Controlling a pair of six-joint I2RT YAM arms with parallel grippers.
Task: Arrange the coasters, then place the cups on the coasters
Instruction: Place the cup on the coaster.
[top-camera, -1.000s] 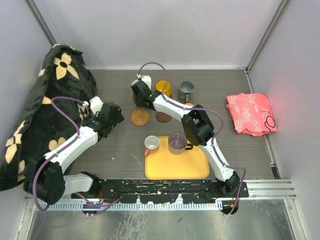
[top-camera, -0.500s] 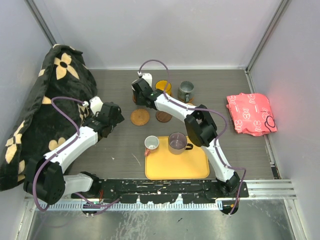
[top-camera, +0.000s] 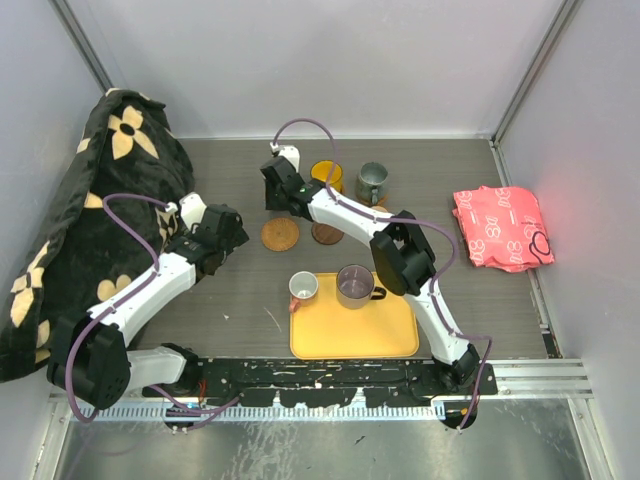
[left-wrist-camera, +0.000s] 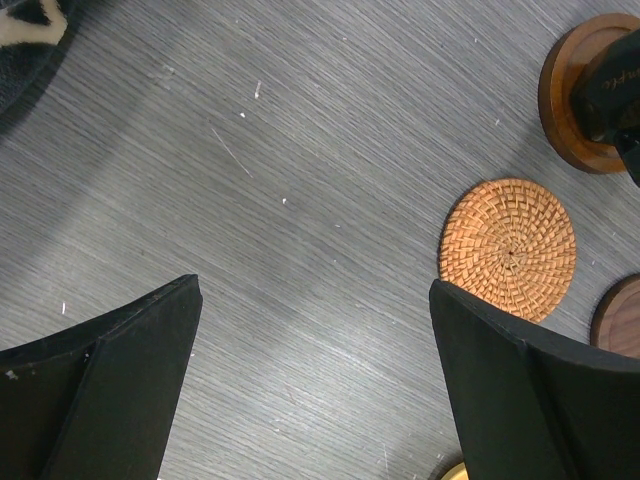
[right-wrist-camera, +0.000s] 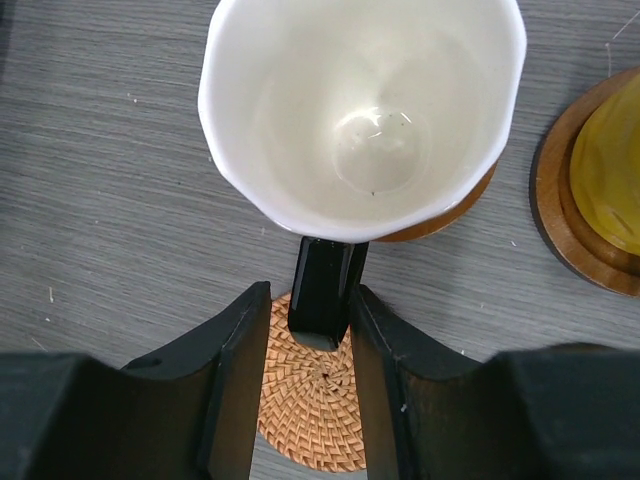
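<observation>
Tray (top-camera: 355, 338) holds purple-grey cup (top-camera: 353, 285); blanket (top-camera: 105, 205) left.

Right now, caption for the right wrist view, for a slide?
Right hand straddles the black handle of the white cup, set on a brown coaster, woven coaster below.

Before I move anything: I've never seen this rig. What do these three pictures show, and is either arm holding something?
Two robot arms with two-finger grippers work a table. The overhead picture looks down from behind their bases; the other two come from wrist cameras. The left gripper hangs open over the table beside a woven coaster. The right gripper brackets the handle of a white cup standing on a brown coaster; whether it pinches, I cannot tell. An orange-yellow cup sits on a dark coaster; a purple-grey cup stands on the yellow tray.
</observation>
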